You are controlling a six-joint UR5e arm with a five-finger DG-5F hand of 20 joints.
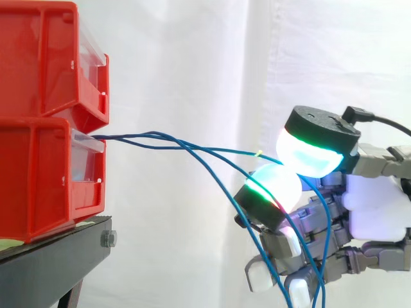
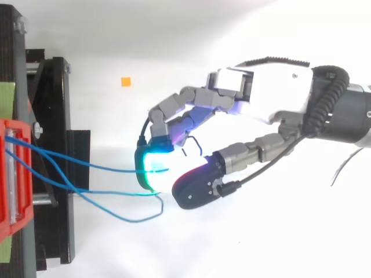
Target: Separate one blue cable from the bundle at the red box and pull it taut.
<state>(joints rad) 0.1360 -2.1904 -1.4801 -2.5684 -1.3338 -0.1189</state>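
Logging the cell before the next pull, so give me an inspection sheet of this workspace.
Surface: black stand, holding the red bins.
Job's things: two stacked red bins; blue cables leave the lower one.
Clutter: small orange square, apart from the stand.
Hand: hand partly closed, fingers pinching one cable.
Cables: pinched cable runs nearly straight from bin to fingers; loose cables sag.
Surroundings: white curtain.

White curtain (image 1: 192, 64) hangs right behind the hand (image 1: 379, 205), soft folds, bright and evenly lit. Out in front of the hand and lower down sits a black stand (image 1: 51, 263) with a bolt (image 1: 108, 239) in its edge. Seen from above, the surface (image 2: 174, 35) under the hand is plain white, with a tiny orange square (image 2: 125, 81) out in front of it.
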